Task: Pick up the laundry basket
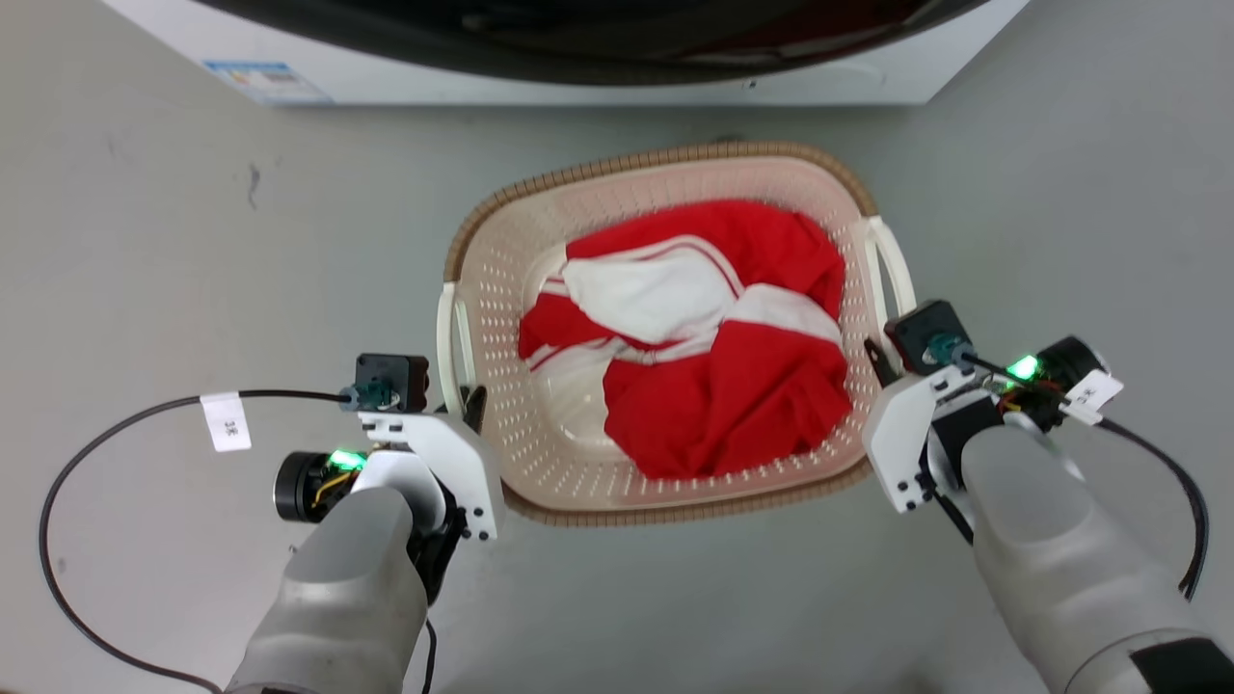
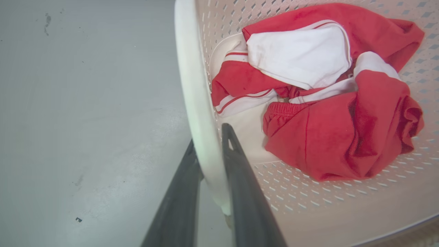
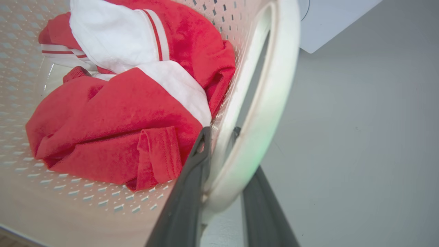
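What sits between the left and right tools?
The laundry basket, holding red-and-white clothes, spans from left tool to right tool; seen in head view.

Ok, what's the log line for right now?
left gripper clamping left handle | right gripper astride right handle, grip unclear | laundry basket on floor, red-white clothes inside

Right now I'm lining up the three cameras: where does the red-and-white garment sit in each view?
Head view: red-and-white garment at centre, inside the laundry basket.
Left wrist view: garment at upper right.
Right wrist view: garment at upper left.
Shared landmark: the basket's perforated wall.
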You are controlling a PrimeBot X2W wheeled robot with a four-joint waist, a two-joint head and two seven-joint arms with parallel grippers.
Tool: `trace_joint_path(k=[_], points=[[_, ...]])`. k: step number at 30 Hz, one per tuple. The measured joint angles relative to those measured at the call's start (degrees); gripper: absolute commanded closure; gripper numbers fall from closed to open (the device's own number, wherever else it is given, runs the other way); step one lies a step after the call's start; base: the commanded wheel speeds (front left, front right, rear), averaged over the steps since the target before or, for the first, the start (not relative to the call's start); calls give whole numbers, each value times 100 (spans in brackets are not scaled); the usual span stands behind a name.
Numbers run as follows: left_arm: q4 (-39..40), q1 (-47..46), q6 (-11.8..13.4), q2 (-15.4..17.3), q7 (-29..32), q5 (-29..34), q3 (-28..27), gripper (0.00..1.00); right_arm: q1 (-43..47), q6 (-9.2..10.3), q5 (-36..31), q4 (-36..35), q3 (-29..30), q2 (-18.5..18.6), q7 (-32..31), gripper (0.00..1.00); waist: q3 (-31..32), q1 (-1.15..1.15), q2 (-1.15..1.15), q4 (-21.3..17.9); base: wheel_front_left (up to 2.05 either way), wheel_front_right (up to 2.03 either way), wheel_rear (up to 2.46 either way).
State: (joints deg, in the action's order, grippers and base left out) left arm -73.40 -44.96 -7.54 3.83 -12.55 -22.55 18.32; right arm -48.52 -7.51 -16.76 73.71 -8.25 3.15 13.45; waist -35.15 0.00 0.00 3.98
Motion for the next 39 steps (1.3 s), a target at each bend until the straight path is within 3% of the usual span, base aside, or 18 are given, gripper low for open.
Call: trace_joint_path(k=[8, 26, 39], points=[[-25, 299, -2, 62, 337, -162, 176, 100, 439, 0, 441, 7, -431, -49, -356, 100, 745, 0, 0, -133, 0, 0, 0], [-48, 1033, 0, 257, 1137, -758, 613, 100, 1345, 13, 2742, -174, -2650, -33, -1262, 100, 2375, -1, 0, -403, 0, 0, 0], [-38, 1442, 0, 318, 1460, -1067, 967, 100, 1718, 20, 3802, -190, -3619, -20, -1706, 100, 3323, -1, 1, -634, 0, 0, 0]])
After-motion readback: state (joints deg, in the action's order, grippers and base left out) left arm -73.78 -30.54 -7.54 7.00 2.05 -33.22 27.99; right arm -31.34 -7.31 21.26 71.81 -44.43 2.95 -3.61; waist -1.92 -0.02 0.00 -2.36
